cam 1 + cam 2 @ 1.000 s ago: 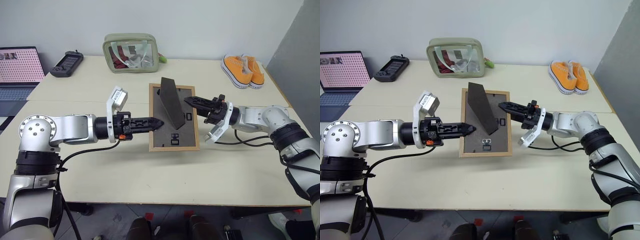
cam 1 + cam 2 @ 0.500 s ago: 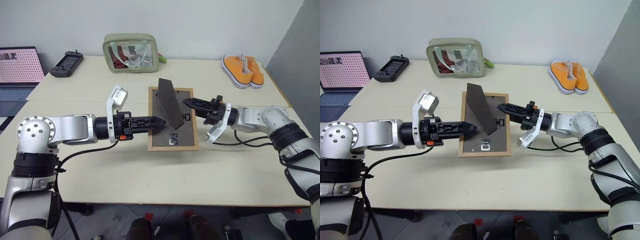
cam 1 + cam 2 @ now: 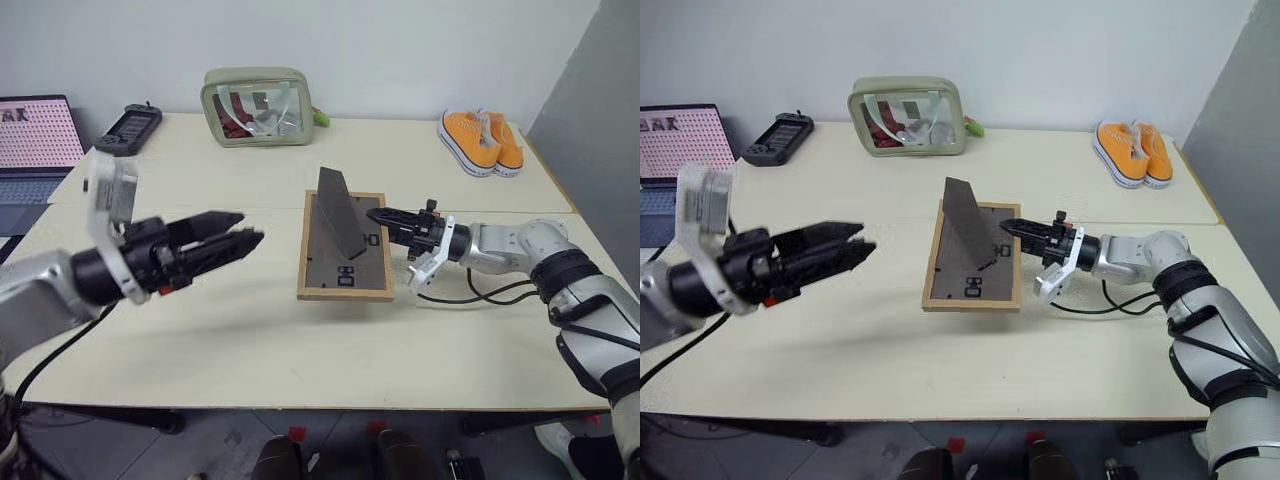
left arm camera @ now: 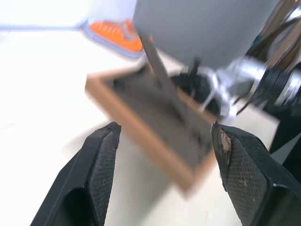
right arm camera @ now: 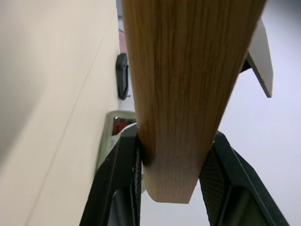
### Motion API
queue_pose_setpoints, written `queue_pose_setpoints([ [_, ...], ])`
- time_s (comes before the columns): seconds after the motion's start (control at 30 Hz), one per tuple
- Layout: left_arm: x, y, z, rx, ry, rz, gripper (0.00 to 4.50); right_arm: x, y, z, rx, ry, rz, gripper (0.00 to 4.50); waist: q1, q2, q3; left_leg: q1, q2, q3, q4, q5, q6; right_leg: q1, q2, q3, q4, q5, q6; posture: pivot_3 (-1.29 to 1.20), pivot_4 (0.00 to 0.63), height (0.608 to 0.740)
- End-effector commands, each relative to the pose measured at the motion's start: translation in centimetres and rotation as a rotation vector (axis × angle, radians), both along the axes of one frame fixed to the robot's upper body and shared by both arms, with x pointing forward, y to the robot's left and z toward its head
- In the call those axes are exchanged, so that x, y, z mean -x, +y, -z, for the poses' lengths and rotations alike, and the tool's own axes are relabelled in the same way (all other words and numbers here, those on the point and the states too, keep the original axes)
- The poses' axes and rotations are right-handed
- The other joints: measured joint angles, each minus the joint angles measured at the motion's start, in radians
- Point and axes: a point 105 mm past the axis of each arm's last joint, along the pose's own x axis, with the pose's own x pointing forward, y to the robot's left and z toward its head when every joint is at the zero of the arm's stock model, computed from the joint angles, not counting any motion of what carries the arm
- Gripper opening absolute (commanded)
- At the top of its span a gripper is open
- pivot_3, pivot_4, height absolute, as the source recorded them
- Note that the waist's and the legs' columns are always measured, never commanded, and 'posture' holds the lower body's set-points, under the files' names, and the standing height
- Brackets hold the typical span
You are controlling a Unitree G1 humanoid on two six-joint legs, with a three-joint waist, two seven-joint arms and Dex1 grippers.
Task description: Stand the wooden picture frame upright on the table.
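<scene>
Since the earlier frames the left end effector [image 3: 240, 231] has let go of the wooden picture frame [image 3: 345, 248] and pulled away toward the robot's left; a second ago its fingers were at the frame's left edge, and now it hangs well apart from it over bare worktop [image 3: 220, 320]. Its fingers were nearly together then and are spread wide now, holding nothing. The frame looks to have settled lower, with its left side nearer the surface than before. The right end effector [image 3: 378, 216] has kept its place at the frame's right edge.

The left wrist view shows the left end effector's two pads [image 4: 101, 169] far apart, with the frame beyond them, clear of both. The right end effector's fingers are clamped across the frame's wooden edge, which the right wrist view shows pinched between the two pads [image 5: 126, 188].

The frame sits near the middle of the worktop, back panel up, its dark stand [image 3: 338, 214] raised from the panel. The pale worktop has a seam line [image 3: 180, 206] running across it. Along its far side lie a laptop [image 3: 36, 140], a green clear-windowed pouch [image 3: 257, 105], a pair of orange shoes [image 3: 480, 140] and a black handheld device [image 3: 128, 128]. A pale wall [image 3: 400, 50] stands behind.
</scene>
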Motion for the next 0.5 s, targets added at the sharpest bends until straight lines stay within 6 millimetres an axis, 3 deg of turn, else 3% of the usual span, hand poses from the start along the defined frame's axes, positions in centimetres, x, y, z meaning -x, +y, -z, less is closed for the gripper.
queue_pose_setpoints([
  [0.03, 2.1, -0.2, 0.0, -0.098, -0.086, 0.009, 3.28, -1.0, -0.1, -3.3, -0.181, 0.070, 0.041, 1.30, -0.002, 0.000, 0.000, 0.000, 0.000, 0.000, 0.000, 0.000, 0.000, 0.000, 0.000, 0.000, 0.000, 0.000, 0.000, 0.00, 0.150, 0.740],
  [0.1, 2.7, 0.1, 1.0, -0.116, -0.065, -0.011, 3.28, -1.4, 0.7, -3.8, -0.274, 0.181, 0.043, 1.30, -0.002, 0.000, 0.000, 0.000, 0.000, -0.001, 0.000, 0.000, 0.000, 0.001, 0.000, -0.001, 0.000, 0.000, 0.000, 0.00, 0.150, 0.740],
  [0.23, 3.1, 0.0, 1.8, -0.114, -0.064, -0.036, 3.28, -2.4, 2.7, -3.5, -0.497, 0.630, -0.003, 1.30, -0.013, 0.000, 0.000, 0.005, 0.002, -0.003, -0.001, 0.000, 0.000, 0.008, 0.000, -0.004, -0.001, -0.001, -0.001, 0.00, 0.150, 0.740],
  [0.37, 3.1, 0.0, 2.1, -0.120, -0.067, -0.040, 3.28, -1.3, 3.8, -2.0, -0.614, 1.065, -0.132, 1.30, 0.002, 0.002, 0.002, 0.012, 0.001, -0.013, -0.003, 0.000, 0.000, 0.018, 0.000, -0.016, 0.000, -0.004, -0.006, 0.00, 0.150, 0.740],
  [0.5, 2.8, 0.4, 1.8, -0.117, -0.079, -0.055, 3.28, 0.2, 4.3, -0.8, -0.673, 1.298, -0.182, 1.30, 0.023, 0.004, 0.003, 0.012, 0.001, -0.014, -0.003, 0.000, 0.000, 0.017, 0.000, -0.018, 0.000, -0.006, -0.010, 0.00, 0.150, 0.740],
])
